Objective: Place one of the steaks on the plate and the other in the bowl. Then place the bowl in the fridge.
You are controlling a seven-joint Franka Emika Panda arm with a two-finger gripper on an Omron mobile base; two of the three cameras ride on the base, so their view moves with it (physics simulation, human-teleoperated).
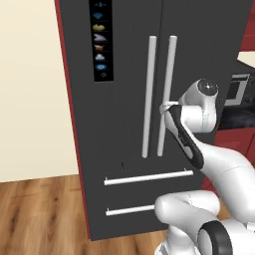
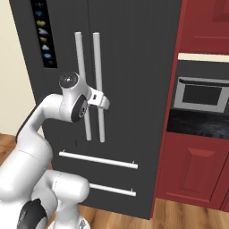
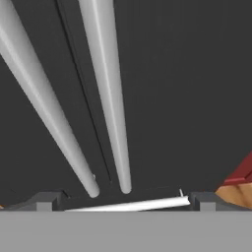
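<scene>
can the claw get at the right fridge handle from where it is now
Probably yes. The open claw points at the closed fridge, its right handle just ahead of the wrist, with nothing between them. Contact isn't clear.

Fridge: tall dark grey double-door fridge (image 2: 129, 89), doors shut; gripper (image 2: 103, 102): at right silver bar handle (image 2: 98, 87); oven: built-in, amid red cabinets (image 2: 199, 165)

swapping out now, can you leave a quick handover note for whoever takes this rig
Gripper: open, empty, held up close to the right-door handle of the fridge, not closed on it.
Fridge: both doors shut, both lower drawers shut.
Done: nothing confirmed from these views.
Left: grasp the handle, open the door, steaks onto plate and into bowl, bowl into fridge.
</scene>
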